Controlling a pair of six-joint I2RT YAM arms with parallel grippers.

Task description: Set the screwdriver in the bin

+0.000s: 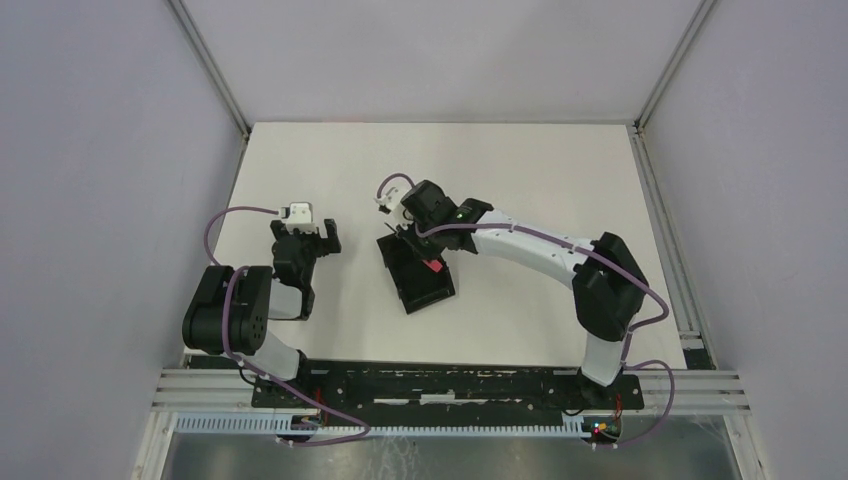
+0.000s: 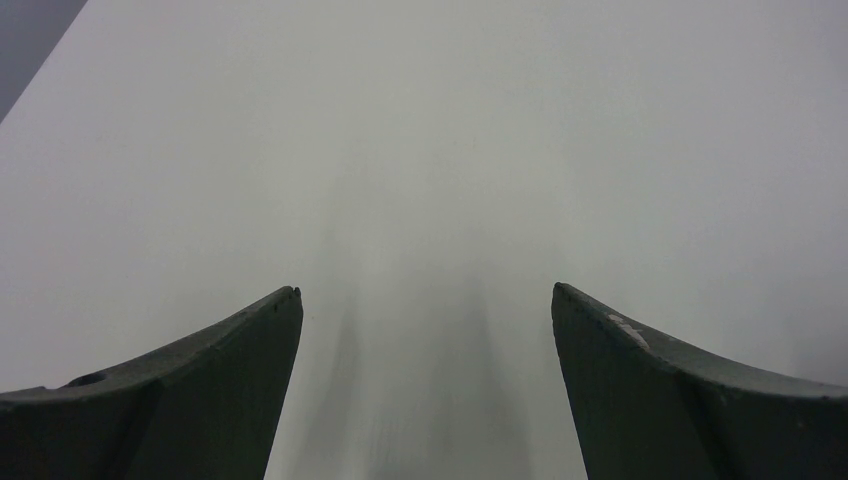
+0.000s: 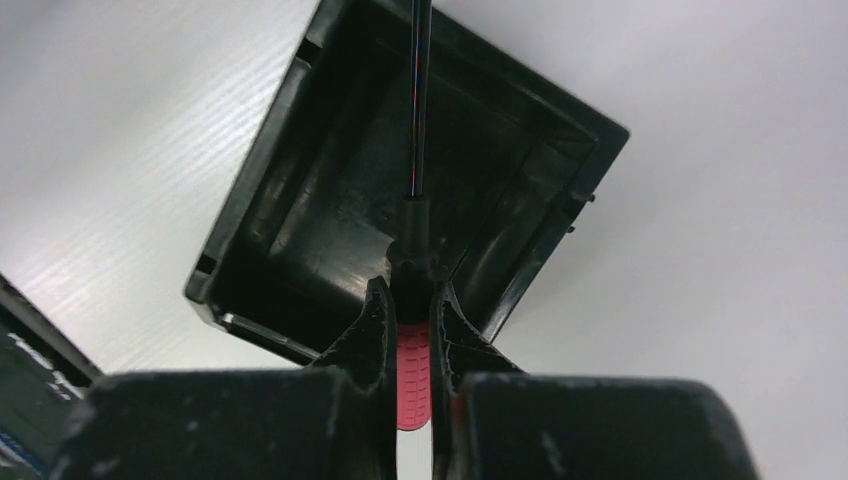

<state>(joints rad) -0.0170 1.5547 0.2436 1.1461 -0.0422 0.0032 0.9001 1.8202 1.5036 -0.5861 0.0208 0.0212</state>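
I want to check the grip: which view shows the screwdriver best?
The right wrist view: the screwdriver is close, red handle clamped in the right hand, shaft over the bin. The top external view shows only a red speck; the left wrist view shows none.

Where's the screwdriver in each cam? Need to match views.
Top external: screwdriver is centre frame, its red handle over the bin.
Left wrist: not in it; only the open left tool over the white table.
Right wrist: bottom centre, red handle clamped in the right tool, shaft pointing up over the bin.
Shared landmark: the black bin.
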